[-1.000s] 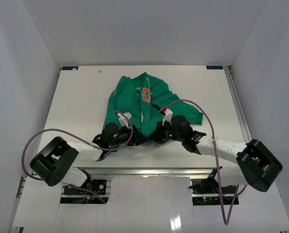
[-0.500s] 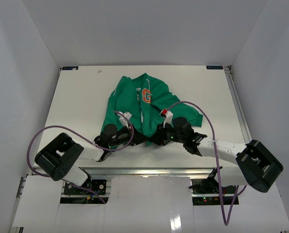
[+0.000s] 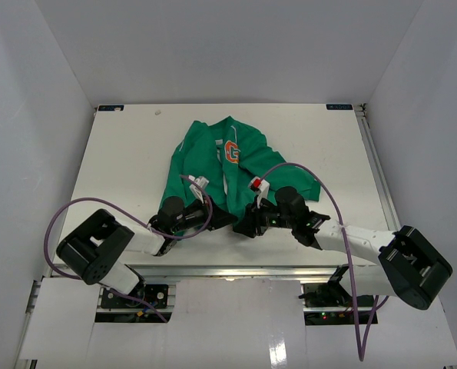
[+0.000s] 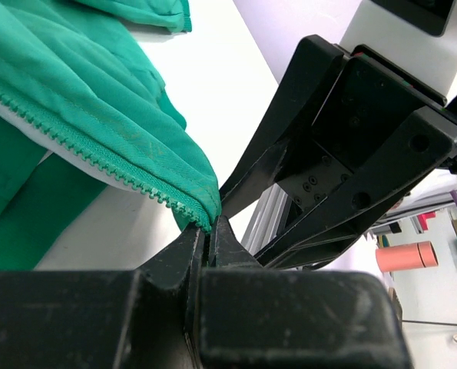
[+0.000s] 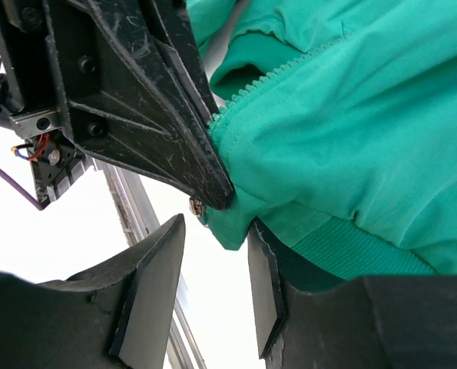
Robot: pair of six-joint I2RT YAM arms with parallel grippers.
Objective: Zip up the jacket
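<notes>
The green jacket point(image 3: 216, 157) lies crumpled mid-table, its orange emblem point(image 3: 231, 151) facing up. My left gripper point(image 3: 226, 218) is at its near hem. In the left wrist view the left gripper point(image 4: 209, 228) is shut on the bottom corner of the jacket point(image 4: 97, 108), right at the end of the zipper teeth point(image 4: 82, 150). My right gripper point(image 3: 245, 226) sits just to the right of it. The right gripper point(image 5: 216, 250) stands open, with the same hem corner of the jacket point(image 5: 351, 115) hanging between its fingers point(image 5: 155, 277). A small metal piece point(image 5: 200, 207) shows beside the left fingertip.
The two grippers nearly touch at the table's near edge point(image 3: 236, 265). Purple cables point(image 3: 305, 165) loop over both arms. White walls enclose the table point(image 3: 128, 154) on three sides.
The left gripper has closed on the jacket's hem corner. The right gripper has opened, let go of the fabric, and drawn back slightly toward the near edge.
</notes>
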